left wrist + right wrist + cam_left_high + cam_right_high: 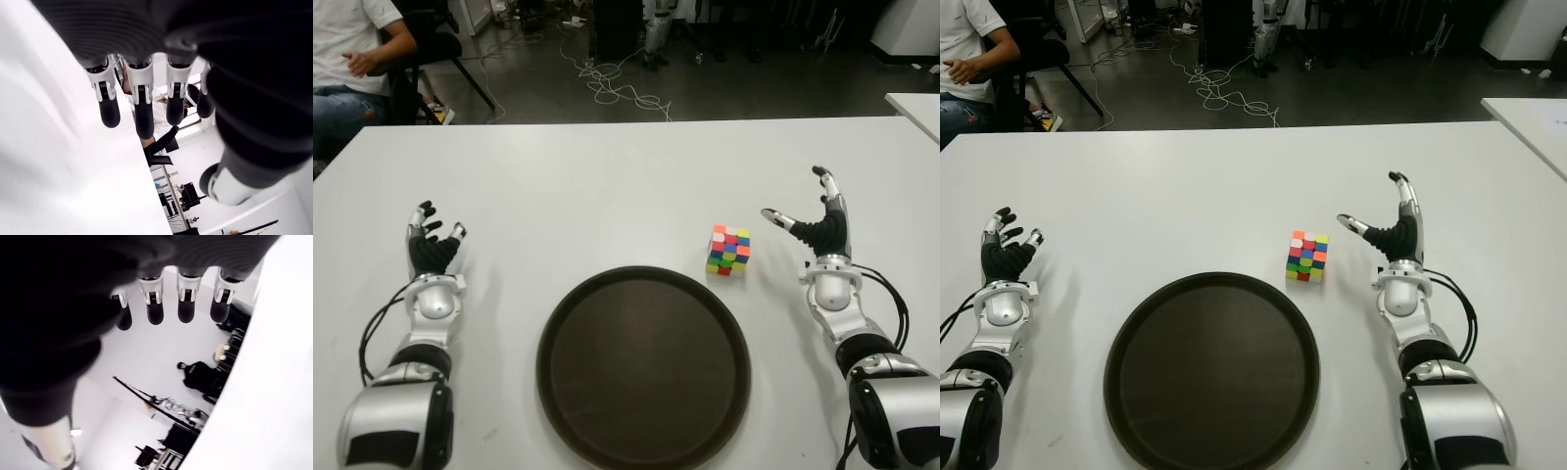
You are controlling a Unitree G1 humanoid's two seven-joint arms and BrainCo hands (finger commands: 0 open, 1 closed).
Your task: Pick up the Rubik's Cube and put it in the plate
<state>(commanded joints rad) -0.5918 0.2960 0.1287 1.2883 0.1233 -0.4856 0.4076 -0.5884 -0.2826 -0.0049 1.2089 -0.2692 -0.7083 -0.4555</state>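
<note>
The Rubik's Cube (pixel 728 250) is sitting on the table (pixel 607 176), just behind the plate's (pixel 643 367) right rim. The right hand (pixel 819 230) is showing right of the cube, the left hand (pixel 433 248) well left of the plate.

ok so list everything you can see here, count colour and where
cube: one, multicoloured, on the table just beyond the plate's far right edge
plate: one, dark brown, round, near middle of the table, nothing in it
table: two, white, the second at the far right edge
cables: a tangle, pale, on the floor beyond the table
people: two, one seated, far left, another in black in the right wrist view
left robot hand: one, black and silver, open, left of the plate
right robot hand: one, open, right of the cube
</note>
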